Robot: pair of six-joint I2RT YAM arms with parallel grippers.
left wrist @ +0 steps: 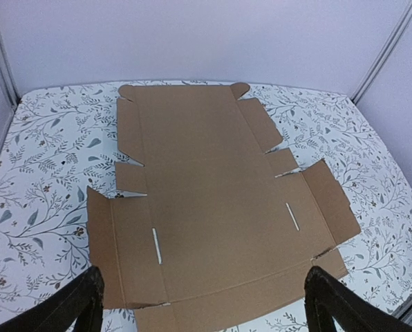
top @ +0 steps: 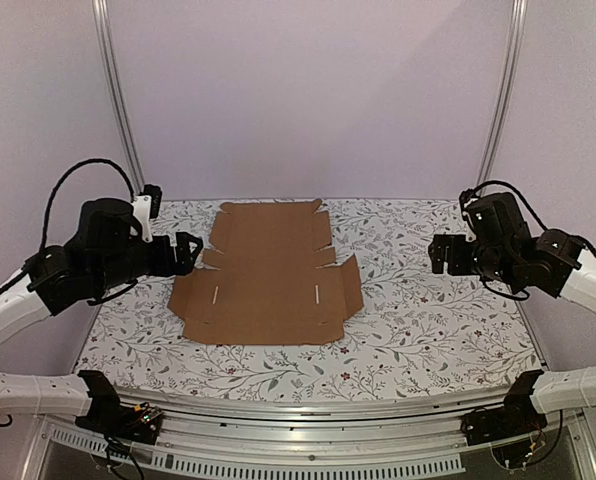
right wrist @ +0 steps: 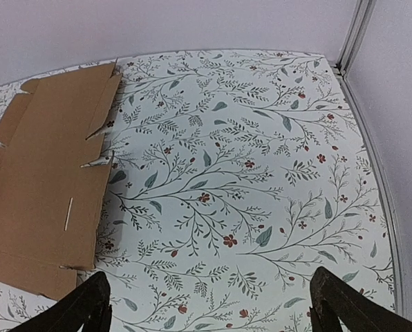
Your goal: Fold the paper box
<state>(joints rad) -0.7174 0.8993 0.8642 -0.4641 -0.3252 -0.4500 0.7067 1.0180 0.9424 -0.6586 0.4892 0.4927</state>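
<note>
the counter (top: 428,330) is covered with a white cloth printed with grey-green leafy sprigs and small red flowers, and it reaches the walls at the far end and at both sides. a plain pale lilac back wall (top: 308,90) rises behind it, with a left wall (top: 28,100) and a right wall (top: 578,100) of the same tint. a slim silver left post (top: 118,100) and right post (top: 503,90) stand in the far corners. a pale metal rail (top: 308,415) runs along the near edge. the light is soft and even, casting only faint shadows.
</note>
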